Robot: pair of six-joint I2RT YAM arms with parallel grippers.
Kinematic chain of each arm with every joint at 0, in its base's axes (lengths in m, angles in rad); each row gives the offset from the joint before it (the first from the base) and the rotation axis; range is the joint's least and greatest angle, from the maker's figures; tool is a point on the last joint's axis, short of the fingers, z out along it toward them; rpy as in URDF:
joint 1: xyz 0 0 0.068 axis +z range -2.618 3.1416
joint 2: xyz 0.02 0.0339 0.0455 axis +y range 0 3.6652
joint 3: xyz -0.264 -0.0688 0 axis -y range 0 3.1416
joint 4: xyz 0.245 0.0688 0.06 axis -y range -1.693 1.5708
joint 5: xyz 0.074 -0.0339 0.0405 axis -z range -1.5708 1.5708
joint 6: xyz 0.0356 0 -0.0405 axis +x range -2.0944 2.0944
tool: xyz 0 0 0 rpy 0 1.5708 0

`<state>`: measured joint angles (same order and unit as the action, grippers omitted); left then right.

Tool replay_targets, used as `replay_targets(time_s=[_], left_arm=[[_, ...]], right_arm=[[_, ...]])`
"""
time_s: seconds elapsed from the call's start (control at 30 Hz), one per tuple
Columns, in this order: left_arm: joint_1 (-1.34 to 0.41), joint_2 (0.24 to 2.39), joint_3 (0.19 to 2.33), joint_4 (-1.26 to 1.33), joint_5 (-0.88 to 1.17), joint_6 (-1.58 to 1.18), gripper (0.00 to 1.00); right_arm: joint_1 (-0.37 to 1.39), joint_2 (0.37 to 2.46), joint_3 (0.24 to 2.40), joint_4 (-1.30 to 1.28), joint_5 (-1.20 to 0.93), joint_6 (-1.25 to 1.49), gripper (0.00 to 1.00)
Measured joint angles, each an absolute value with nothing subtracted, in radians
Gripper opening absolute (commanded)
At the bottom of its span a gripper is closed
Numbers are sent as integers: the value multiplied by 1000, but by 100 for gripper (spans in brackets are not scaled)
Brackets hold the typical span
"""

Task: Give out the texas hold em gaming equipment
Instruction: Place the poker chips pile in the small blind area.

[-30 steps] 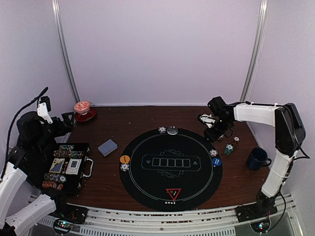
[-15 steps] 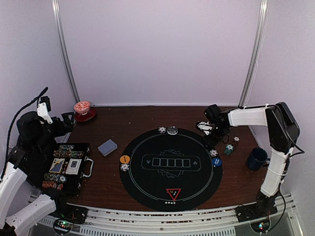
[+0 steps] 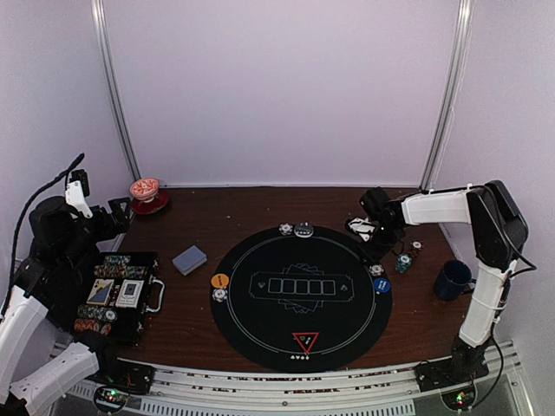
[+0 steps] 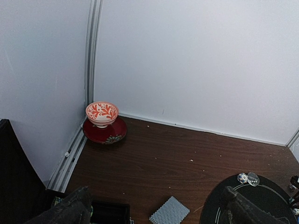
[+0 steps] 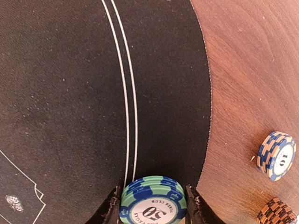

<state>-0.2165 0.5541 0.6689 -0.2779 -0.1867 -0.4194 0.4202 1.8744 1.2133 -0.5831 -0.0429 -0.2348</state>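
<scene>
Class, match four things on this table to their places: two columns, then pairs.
1 red-and-white patterned cup
2 dark blue ceramic mug
3 red triangle marker
4 green-and-blue striped poker chips

A between the jaws of the right gripper
B far left corner of the brown wooden table
C near edge of the round black mat
D on the wood, right of the mat

Pairs: 1-B, 2-D, 3-C, 4-A

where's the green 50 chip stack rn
The green 50 chip stack sits bottom centre of the right wrist view, clamped in the right gripper, at the black mat edge by the wooden table.
</scene>
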Motion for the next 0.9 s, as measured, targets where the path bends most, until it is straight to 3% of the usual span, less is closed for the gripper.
replay_targets(time_s=[0.57, 0.9], left_arm=[[-216, 554, 669, -278, -187, -419, 98], [-216, 554, 669, -278, -187, -419, 98]], right_arm=[[418, 1882, 1205, -565, -21, -237, 34], [416, 1882, 1205, -566, -21, -239, 50]])
